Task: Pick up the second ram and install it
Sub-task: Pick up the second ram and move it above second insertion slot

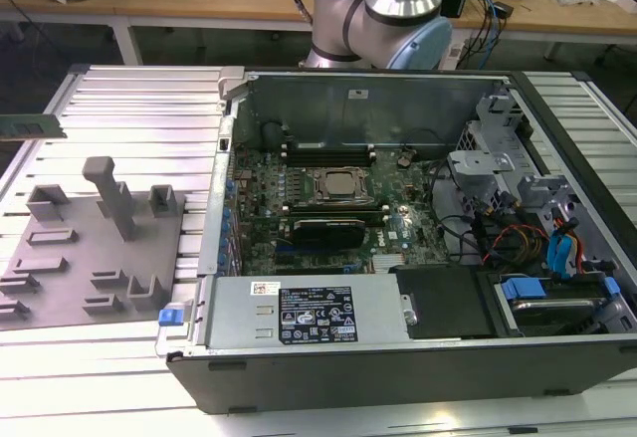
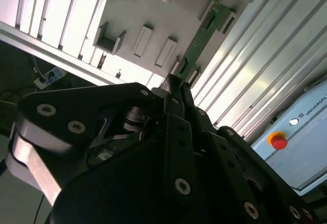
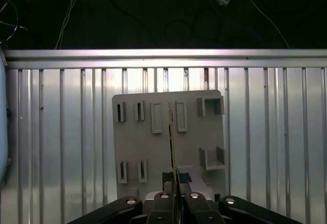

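The gripper point(image 3: 174, 177) is clamped tight near the middle of the second ram point(image 3: 172, 132). In the first wrist view the stick juts out edge-on from between the fingers, over the grey fixture plate point(image 3: 134, 145). In the open computer case point(image 1: 398, 377), the power supply carries a black-and-white printed label point(image 1: 314, 318).

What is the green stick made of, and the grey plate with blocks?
The second ram looks like green circuit board: thin, flat and straight. The grey fixture plate looks like matte plastic: dull, even grey with no glints, though painted metal is possible.
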Tool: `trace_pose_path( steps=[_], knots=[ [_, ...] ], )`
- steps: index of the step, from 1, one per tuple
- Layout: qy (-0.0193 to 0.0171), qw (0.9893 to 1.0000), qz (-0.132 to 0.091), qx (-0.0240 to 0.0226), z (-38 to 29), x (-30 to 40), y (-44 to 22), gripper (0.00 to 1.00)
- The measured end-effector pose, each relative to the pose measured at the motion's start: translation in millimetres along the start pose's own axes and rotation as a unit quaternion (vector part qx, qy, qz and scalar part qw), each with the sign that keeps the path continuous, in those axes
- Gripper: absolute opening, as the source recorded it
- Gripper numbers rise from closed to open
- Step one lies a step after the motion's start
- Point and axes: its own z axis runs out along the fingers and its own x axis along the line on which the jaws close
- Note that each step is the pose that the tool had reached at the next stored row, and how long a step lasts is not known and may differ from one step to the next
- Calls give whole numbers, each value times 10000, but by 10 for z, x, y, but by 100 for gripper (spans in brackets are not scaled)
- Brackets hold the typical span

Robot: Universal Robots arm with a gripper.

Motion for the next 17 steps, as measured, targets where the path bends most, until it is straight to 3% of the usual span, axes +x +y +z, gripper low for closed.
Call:
trace_pose_path(
  steps=[8,11,13,14,15,17],
  knots=[
    [16,10000,0,1,-9,-3,-277,14],
    [16,10000,0,1,-15,-5,-426,14],
    [16,10000,0,0,-17,-5,-476,14],
    [16,10000,0,0,-25,-7,-668,14],
    [16,10000,0,0,-30,-9,-814,14],
    [16,10000,1,-1,-35,-11,-917,14]
  ],
)
